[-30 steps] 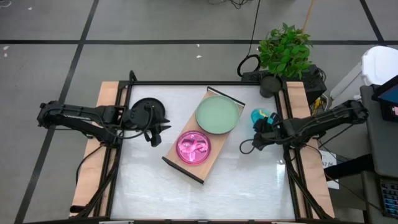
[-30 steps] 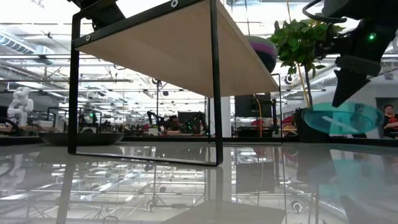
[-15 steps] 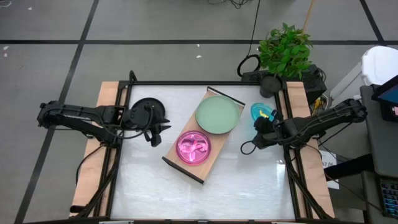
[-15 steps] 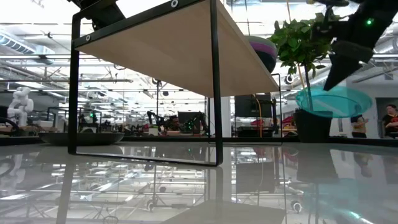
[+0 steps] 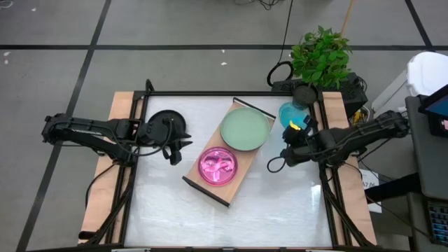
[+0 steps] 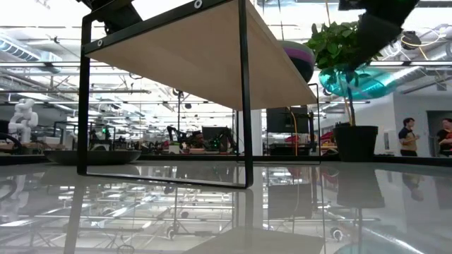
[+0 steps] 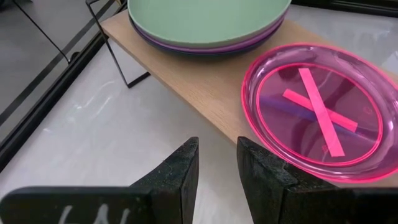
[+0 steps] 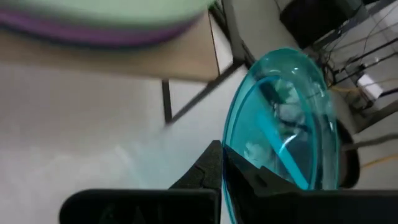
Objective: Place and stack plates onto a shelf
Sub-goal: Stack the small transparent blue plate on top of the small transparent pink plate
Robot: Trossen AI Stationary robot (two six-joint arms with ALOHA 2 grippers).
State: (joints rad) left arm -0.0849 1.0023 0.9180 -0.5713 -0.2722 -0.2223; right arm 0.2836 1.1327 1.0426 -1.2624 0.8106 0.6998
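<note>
Beside the shelf (image 5: 229,152), the right pincer (image 5: 299,131) is gripping the cyan plate (image 5: 292,114) aloft (next: onto the pink plate (image 5: 218,166)); the left pincer (image 5: 176,148) is waiting, half-open.

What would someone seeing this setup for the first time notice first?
Probably the translucent cyan plate, lifted clear of the table in the right gripper, whose jaws are shut on its rim, just off the shelf's far end. Next, the bright pink plate on the shelf's near half, beside a stack topped by the pale green plate. The left gripper waits nearby.
</note>
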